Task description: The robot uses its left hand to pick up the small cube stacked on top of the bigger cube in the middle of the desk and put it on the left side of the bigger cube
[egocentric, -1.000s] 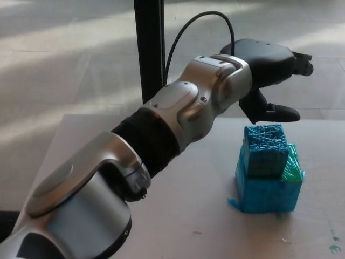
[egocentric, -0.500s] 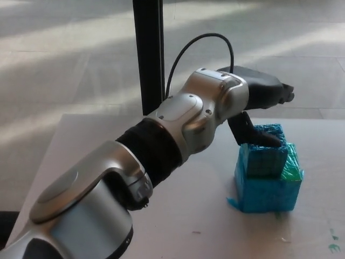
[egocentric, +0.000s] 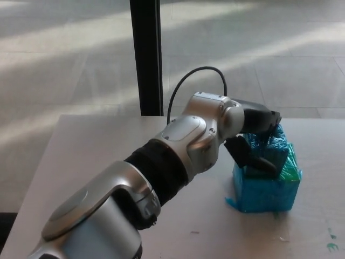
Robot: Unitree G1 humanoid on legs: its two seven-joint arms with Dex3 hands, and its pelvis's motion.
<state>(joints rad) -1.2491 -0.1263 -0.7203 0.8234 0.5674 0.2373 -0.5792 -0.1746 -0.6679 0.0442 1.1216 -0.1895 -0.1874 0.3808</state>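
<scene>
The bigger blue cube (egocentric: 264, 191) stands on the white desk (egocentric: 97, 156) at the middle right. The small blue cube (egocentric: 276, 150) still rests on top of it, mostly hidden by my left hand (egocentric: 254, 137). The left hand reaches in from the left and wraps the small cube: the thumb (egocentric: 253, 159) lies across its near face and the fingers (egocentric: 267, 120) curl over its far top edge. The hand is shut on the small cube. My right hand does not show.
A green piece (egocentric: 292, 166) sits at the right of the small cube, on the bigger cube. A black post (egocentric: 145, 54) rises behind the desk's far edge. A black cable (egocentric: 188, 81) loops over my wrist. Small green marks (egocentric: 331, 247) dot the desk at bottom right.
My left hand has come down from above the stack onto the small cube and closed round it. The camera view has shifted slightly; the cubes have not moved.
</scene>
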